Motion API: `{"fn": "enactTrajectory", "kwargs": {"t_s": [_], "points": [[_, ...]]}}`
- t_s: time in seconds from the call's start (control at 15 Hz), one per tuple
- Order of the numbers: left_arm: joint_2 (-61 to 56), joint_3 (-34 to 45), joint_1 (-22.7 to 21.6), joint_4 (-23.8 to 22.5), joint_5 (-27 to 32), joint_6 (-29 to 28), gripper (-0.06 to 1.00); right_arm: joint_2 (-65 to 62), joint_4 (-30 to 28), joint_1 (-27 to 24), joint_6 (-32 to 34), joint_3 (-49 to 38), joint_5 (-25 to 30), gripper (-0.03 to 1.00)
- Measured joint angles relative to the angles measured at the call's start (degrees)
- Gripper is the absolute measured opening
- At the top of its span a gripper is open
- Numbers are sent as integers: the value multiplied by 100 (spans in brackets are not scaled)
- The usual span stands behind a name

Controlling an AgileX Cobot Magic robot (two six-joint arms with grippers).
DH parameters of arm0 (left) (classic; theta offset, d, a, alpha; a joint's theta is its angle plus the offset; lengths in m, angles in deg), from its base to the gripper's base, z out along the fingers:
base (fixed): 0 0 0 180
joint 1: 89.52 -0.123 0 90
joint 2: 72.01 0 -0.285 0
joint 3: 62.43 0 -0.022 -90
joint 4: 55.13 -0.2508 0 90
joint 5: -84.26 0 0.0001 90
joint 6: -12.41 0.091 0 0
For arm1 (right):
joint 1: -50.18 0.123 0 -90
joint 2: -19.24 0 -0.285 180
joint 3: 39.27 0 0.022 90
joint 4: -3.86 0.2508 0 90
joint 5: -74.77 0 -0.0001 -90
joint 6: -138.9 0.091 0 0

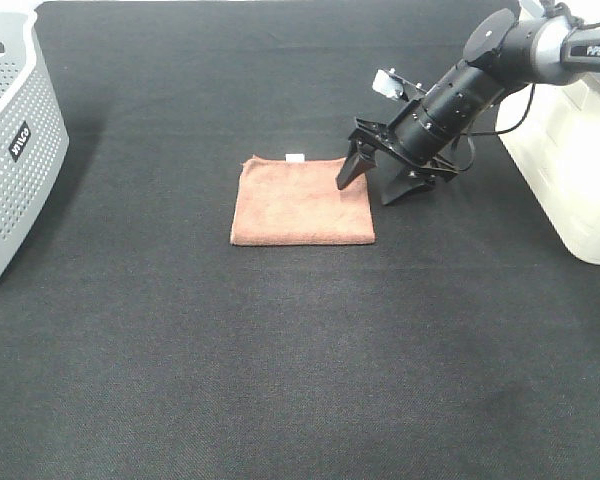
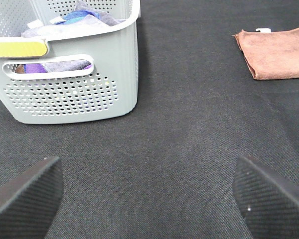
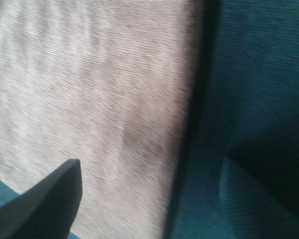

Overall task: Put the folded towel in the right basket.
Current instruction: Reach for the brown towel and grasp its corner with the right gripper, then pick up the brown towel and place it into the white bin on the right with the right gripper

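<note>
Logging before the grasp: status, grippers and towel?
Right gripper open, straddling right edge of towel. Left gripper open, near left basket. Towel flat on mat, ungripped. No obstacle toward right basket.

Exterior high cam sits up high, tilted down on the desk [image 1: 280,380], far enough back that I get the grey basket [image 1: 10,170] and white basket [image 1: 570,170] at the two edges. Left wrist cam is low, looking along the desk past the left jaws, spread wide; grey basket close, brown towel [image 2: 276,52] well off. Both show in the high view too. Right wrist cam looks down between the right jaws, very close on the towel; cloth fills most of my frame, blurred.
</note>
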Motion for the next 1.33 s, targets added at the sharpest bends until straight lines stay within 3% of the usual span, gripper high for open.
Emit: {"fn": "enactTrajectory", "kwargs": {"t_s": [0.33,0.53,0.6,0.93,1.33], "points": [[0,0,0,0,0,0,87,97,281,149,-258,23,-138,57],[0,0,0,0,0,0,87,195,246,298,-258,23,-309,10],[0,0,0,0,0,0,87,195,241,298,-264,23,-309,2],[0,0,0,0,0,0,87,-92,-138,350,-264,699,378,2],[0,0,0,0,0,0,87,-1266,-1398,665,80,1117,1266,2]]}}
